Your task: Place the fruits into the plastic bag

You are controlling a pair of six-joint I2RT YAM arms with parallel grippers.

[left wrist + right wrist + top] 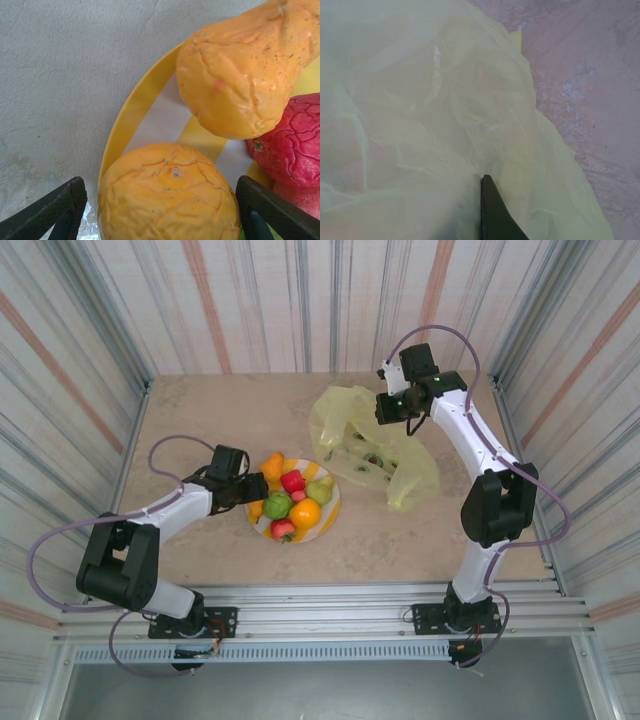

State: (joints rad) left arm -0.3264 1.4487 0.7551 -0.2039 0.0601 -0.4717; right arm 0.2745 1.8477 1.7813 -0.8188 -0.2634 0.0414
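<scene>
The fruits lie heaped on a round yellow-and-white striped plate (330, 508): an orange pear-shaped one (272, 465), a red one (293, 480), a green apple (277, 505), an orange (305, 513). My left gripper (256, 490) is low at the plate's left edge. It is open, its fingers (50, 215) on either side of a round orange fruit (170, 195). The pear-shaped one (240, 70) and the red one (295, 140) lie just beyond. My right gripper (392, 412) is shut on the upper edge of the plastic bag (375, 445), holding it raised. One dark finger (495, 215) presses the film (420, 110); the other finger is hidden behind it.
The bag's lower part spreads over the beige table (200, 410) to the right of the plate. Corrugated striped walls close in the table at the back and both sides. A metal rail (330, 600) runs along the near edge.
</scene>
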